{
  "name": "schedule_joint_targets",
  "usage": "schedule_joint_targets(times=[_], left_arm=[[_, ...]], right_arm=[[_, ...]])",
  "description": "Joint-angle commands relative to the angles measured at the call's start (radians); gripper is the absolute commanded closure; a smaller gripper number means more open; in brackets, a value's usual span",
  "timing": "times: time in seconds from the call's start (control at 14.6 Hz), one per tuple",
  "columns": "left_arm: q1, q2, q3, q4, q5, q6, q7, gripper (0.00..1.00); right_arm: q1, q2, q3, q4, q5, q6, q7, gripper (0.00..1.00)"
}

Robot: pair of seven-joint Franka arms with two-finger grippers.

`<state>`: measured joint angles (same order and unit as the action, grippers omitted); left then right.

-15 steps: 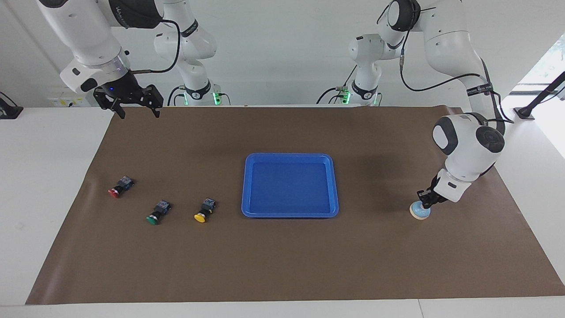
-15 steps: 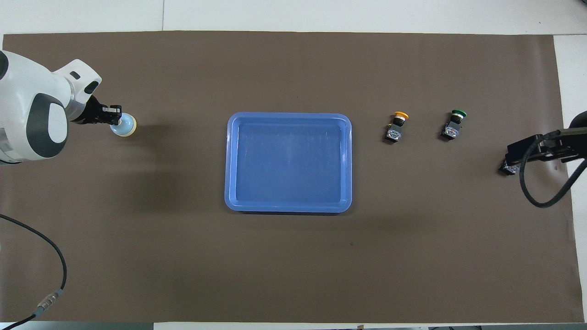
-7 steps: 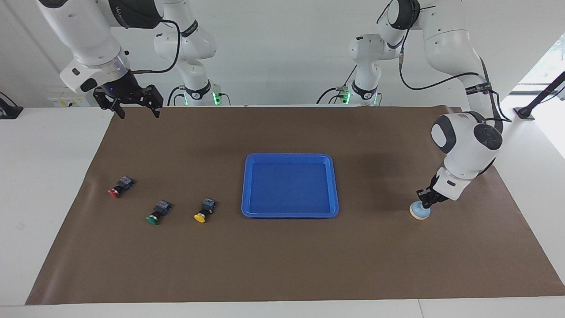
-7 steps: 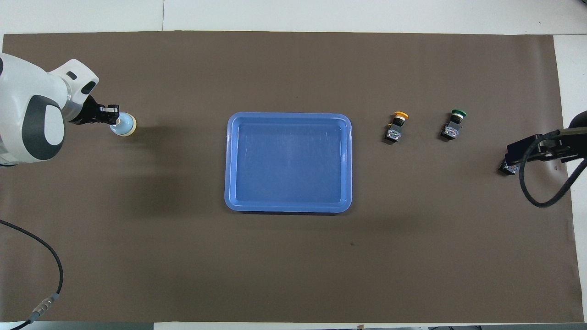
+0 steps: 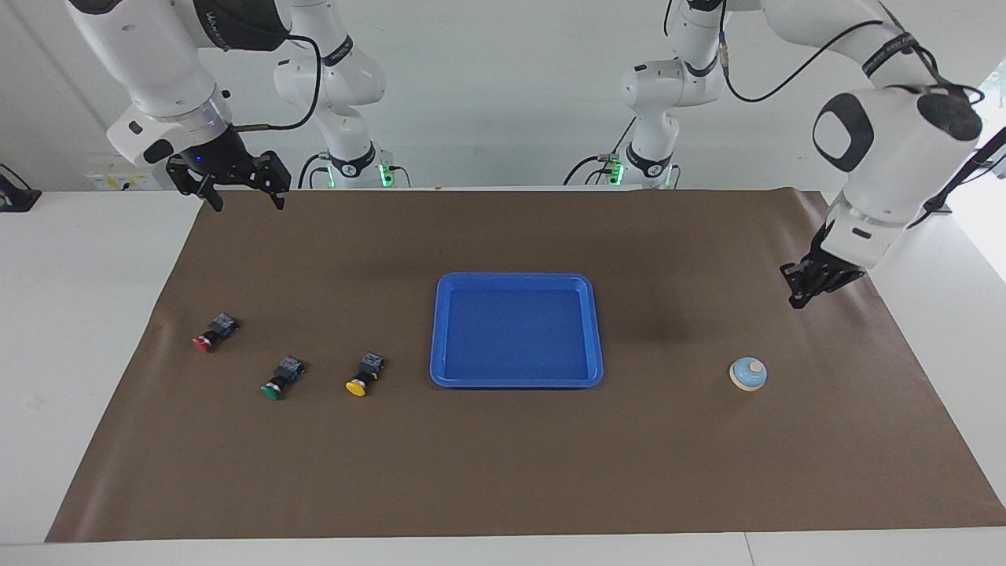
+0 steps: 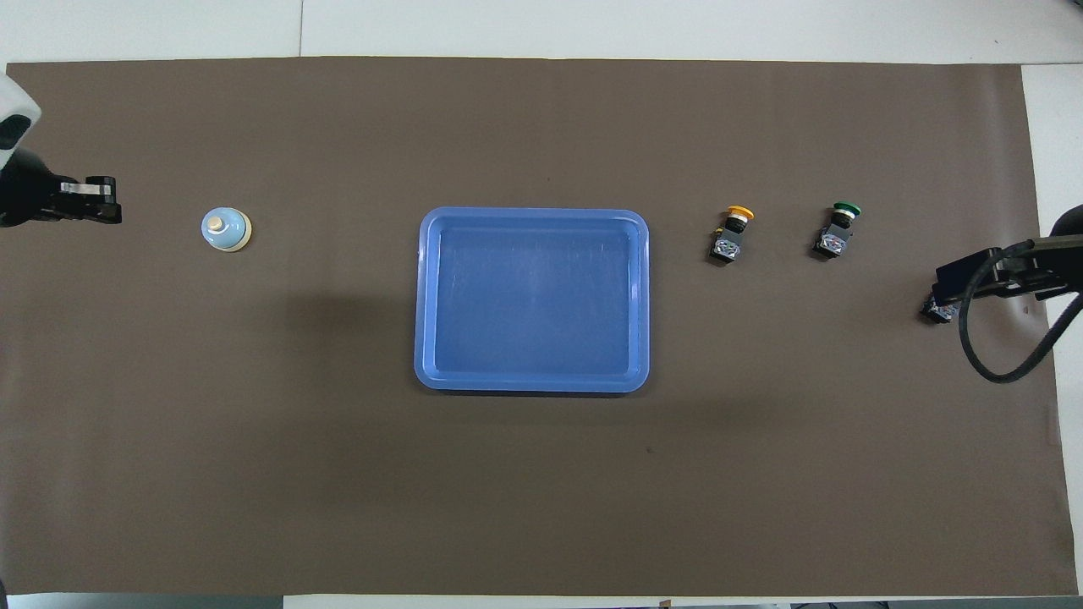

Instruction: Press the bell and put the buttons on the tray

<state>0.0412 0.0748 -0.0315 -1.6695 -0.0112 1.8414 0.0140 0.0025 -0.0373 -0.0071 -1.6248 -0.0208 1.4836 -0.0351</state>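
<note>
The light blue bell stands alone on the brown mat at the left arm's end. My left gripper hangs above the mat beside the bell, well apart from it, its fingertips together and holding nothing. The blue tray lies mid-mat with nothing in it. The red button, green button and yellow button lie on their sides toward the right arm's end. My right gripper waits high and open; from overhead it covers most of the red button.
A brown mat covers most of the white table. The right arm's black cable loops over the mat's edge at that end.
My left gripper has lifted off the bell and drawn back up toward the left arm's end. The bell stays where it was. The right arm has not moved.
</note>
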Motion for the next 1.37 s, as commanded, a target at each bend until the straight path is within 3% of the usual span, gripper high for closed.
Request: schedule_joint_targets(times=[0.0, 0.07, 0.14, 0.27, 0.48, 1.31], left_arm=[[-0.011, -0.105, 0.004, -0.033, 0.017, -0.086, -0.015, 0.30], [-0.011, -0.130, 0.002, -0.033, 0.017, -0.118, -0.016, 0.09], [-0.011, -0.151, 0.001, -0.032, 0.017, -0.152, -0.016, 0.00], [-0.011, -0.173, -0.001, 0.000, 0.017, -0.223, -0.016, 0.00], [-0.007, -0.144, -0.001, 0.091, 0.014, -0.316, -0.012, 0.00], [-0.038, -0.124, -0.007, 0.037, 0.010, -0.335, 0.018, 0.00]], right_arm=[[-0.018, -0.018, 0.015, -0.021, -0.004, 0.006, -0.005, 0.00], [-0.019, -0.018, 0.015, -0.021, -0.004, 0.006, -0.003, 0.00], [-0.018, -0.018, 0.015, -0.023, -0.004, 0.006, -0.003, 0.00], [-0.019, -0.018, 0.015, -0.023, -0.004, 0.006, -0.003, 0.00], [-0.028, -0.018, 0.009, -0.023, -0.004, 0.006, -0.003, 0.00], [-0.027, -0.019, 0.009, -0.023, -0.004, 0.001, -0.008, 0.00]])
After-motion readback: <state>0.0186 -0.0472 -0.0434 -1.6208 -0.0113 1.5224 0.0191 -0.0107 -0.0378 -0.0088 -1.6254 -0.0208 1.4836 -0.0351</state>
